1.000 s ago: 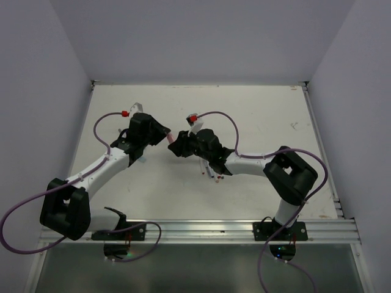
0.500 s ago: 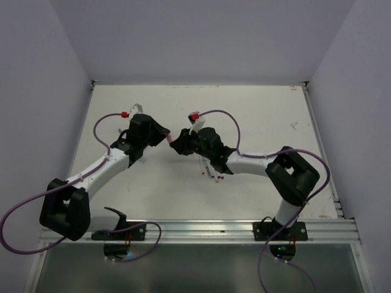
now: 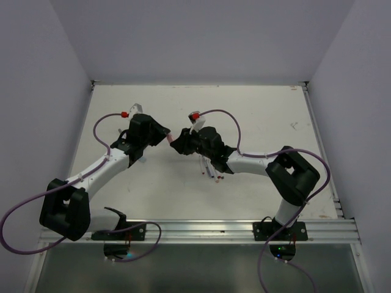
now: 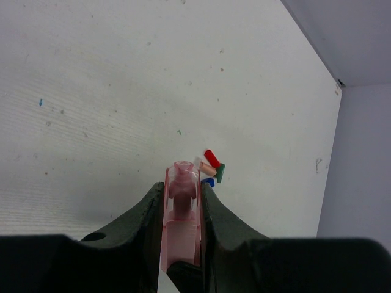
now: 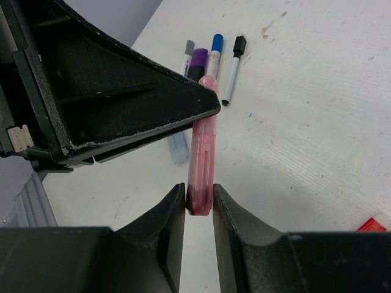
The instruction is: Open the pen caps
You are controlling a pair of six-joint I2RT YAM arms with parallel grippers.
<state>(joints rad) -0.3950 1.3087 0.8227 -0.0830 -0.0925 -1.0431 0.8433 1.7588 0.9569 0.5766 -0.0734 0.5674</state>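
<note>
- Top external view: the two arms are meeting over the middle of the white desk (image 3: 256, 110). The left fingers (image 3: 162, 134) and right fingers (image 3: 178, 143) are pointing tip to tip, with a pink highlighter (image 3: 170, 138) showing between them. Several pens (image 3: 211, 172) are lying on the desk under the right forearm; any print on them is too small to read.
- Left wrist view: the left fingers (image 4: 153, 207) are standing narrow, pinching the pink highlighter (image 4: 181, 232) on both sides. Its translucent pink cap (image 4: 181, 180) is sticking out past the fingertips, above the desk. Beyond it, a cluster of coloured pieces (image 4: 212, 166) in red, green, blue and a pale tone is lying on the desk; I cannot tell whether they are caps or pen ends.
- Right wrist view: the right fingers (image 5: 171, 213) are pressing narrowly on the darker near end of the pink highlighter (image 5: 203, 146), whose far end is running behind a left finger (image 5: 153, 97). Four capped pens are lying side by side behind it, their pen caps (image 5: 216, 43) grey, purple, blue and black.
</note>
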